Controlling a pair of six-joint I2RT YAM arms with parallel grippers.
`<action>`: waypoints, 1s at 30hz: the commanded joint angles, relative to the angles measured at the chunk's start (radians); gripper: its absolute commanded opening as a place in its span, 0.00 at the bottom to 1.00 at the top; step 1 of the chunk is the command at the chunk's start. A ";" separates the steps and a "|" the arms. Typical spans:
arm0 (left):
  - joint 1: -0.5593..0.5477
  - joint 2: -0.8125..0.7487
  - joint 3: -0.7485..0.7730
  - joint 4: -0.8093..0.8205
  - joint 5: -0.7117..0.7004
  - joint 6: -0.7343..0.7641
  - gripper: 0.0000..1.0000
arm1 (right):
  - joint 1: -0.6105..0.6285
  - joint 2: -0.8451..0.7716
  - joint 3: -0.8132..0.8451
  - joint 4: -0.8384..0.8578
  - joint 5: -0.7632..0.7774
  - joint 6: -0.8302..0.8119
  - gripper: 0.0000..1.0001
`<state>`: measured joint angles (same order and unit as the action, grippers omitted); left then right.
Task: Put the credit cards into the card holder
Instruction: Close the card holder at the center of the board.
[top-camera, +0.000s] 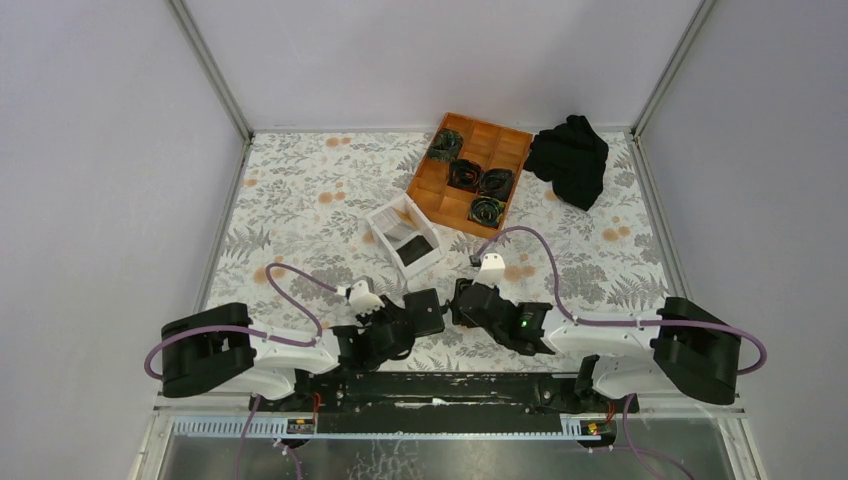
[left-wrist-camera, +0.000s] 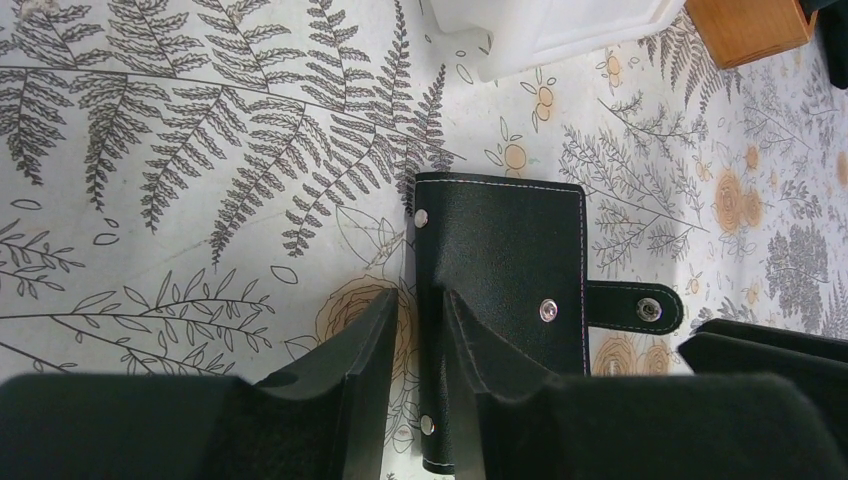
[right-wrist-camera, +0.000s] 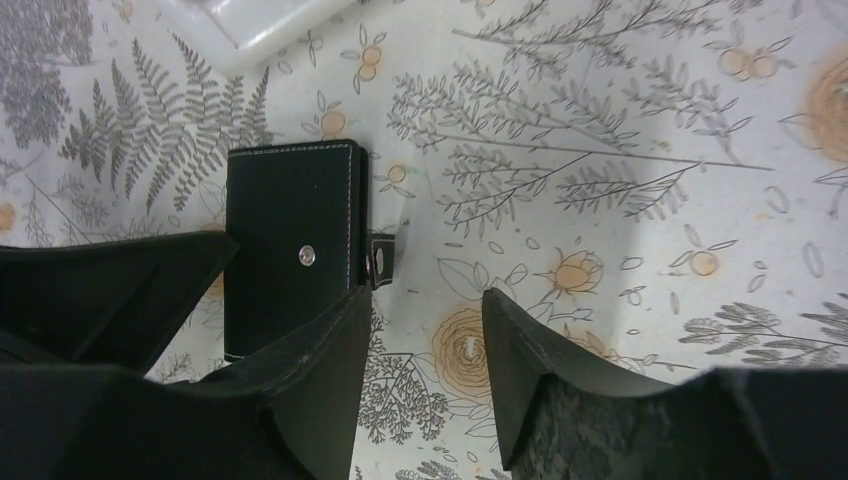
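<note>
A black, stitched, leather-look card holder (left-wrist-camera: 510, 250) lies on the fern-printed table (right-wrist-camera: 600, 150). The left gripper (left-wrist-camera: 420, 305) straddles its riveted edge; whether it pinches, I can't tell. The right gripper (right-wrist-camera: 425, 330) gapes empty just beside it.

Bright, even, diffuse from above. Only soft, faint shadows on the table (top-camera: 300, 200) near the arms (top-camera: 290, 355); a grey patch beside the right fingers (right-wrist-camera: 520, 370). White box (left-wrist-camera: 560, 30) nearly blown out. Fern print and holder (left-wrist-camera: 500, 250) stitching sharp; left fingers (left-wrist-camera: 350, 370) close, soft-edged, dark, without detail.
</note>
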<state>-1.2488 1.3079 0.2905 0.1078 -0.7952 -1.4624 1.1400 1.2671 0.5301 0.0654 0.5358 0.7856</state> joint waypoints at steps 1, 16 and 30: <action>0.009 0.030 -0.037 -0.087 0.086 0.078 0.32 | -0.012 0.037 0.024 0.079 -0.089 -0.031 0.51; 0.016 0.064 -0.028 -0.068 0.095 0.083 0.32 | -0.027 0.031 0.010 0.117 -0.101 -0.040 0.41; 0.016 0.064 -0.035 -0.068 0.096 0.069 0.31 | -0.061 0.075 0.019 0.162 -0.157 -0.052 0.26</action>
<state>-1.2377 1.3334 0.2920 0.1577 -0.7879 -1.4193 1.0912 1.3403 0.5301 0.1791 0.3981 0.7486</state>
